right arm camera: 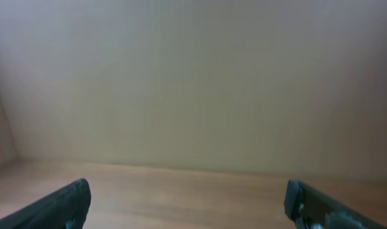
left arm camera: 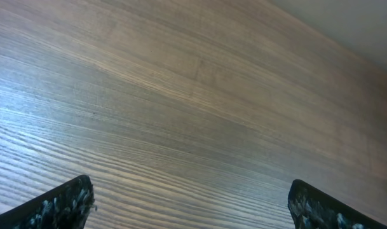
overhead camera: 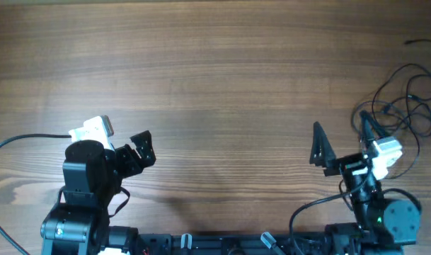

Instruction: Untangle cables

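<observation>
Right claw [right arm camera: 187, 194] agape beside cables [overhead camera: 393, 108]

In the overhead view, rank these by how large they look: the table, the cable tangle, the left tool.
Largest: table
Next: left tool
Smallest: cable tangle

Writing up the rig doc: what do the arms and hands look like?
Arms black: left arm, right arm. White camera block on each wrist. Left hand and right hand: black wedge fingers, left's speckled white. Black cable off left arm; green LED on right.
</observation>
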